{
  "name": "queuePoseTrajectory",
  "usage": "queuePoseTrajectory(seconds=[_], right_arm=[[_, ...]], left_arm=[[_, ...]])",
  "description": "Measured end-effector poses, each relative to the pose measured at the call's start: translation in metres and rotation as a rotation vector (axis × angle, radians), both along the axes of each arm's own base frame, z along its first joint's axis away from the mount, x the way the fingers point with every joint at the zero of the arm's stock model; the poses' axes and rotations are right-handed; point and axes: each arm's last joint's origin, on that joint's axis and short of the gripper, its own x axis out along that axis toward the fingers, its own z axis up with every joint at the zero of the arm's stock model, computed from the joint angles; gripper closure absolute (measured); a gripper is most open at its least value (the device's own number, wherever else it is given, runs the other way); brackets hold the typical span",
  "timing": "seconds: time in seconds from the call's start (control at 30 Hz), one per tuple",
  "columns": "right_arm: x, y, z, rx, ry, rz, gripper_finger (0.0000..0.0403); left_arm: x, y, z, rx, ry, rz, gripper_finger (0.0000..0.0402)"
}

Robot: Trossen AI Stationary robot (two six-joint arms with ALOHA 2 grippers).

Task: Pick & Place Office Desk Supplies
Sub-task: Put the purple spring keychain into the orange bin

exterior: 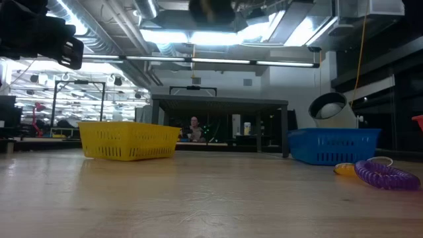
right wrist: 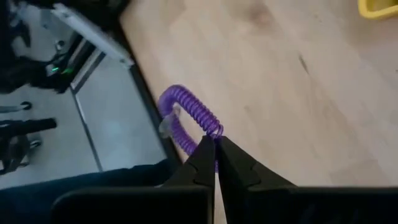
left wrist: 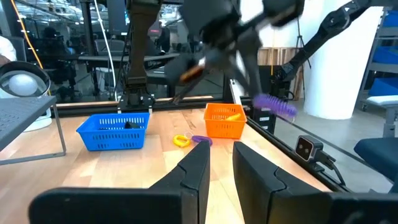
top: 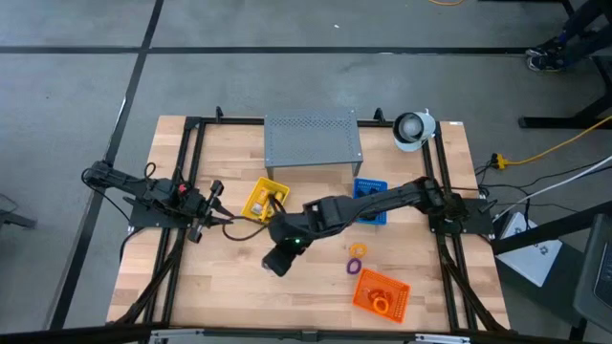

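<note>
The right gripper (right wrist: 216, 144), pinching a purple coil loop (right wrist: 186, 118) that dangles just beyond its fingertips above the table, appears mid-carry, and the next move likely calls for lowering it into a tray, while the left gripper (left wrist: 221, 163) waits parted at the table's edge.

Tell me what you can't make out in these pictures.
- Yellow tray contents: low view, its wall hides them; too small in the high view.
- Blue tray contents: left wrist view, only a dark shape shows behind the mesh.
- Right pincer: blurred in the left wrist view; the purple loop it grips is partly hidden behind its fingers.
</note>
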Motion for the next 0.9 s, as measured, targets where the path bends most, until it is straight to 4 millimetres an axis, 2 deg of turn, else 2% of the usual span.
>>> queuePoseTrajectory(seconds=[0.17,0.43,0.6,0.9], right_arm=[[-0.026,0.011,0.032,-0.024,-0.009,-0.008,0.0399],[-0.070,0.014,0.052,-0.171,0.136,-0.076,0.0399],[-0.097,0.028,0.057,-0.222,0.242,-0.083,0.0399],[-0.135,0.070,0.054,-0.217,0.381,-0.119,0.0399]], left_arm=[[0.000,0.000,0.000,0.000,0.000,0.000,0.0336],[0.000,0.000,0.000,0.000,0.000,0.000,0.0336],[0.000,0.000,0.000,0.000,0.000,0.000,0.0335],[0.000,0.000,0.000,0.000,0.000,0.000,0.0338]])
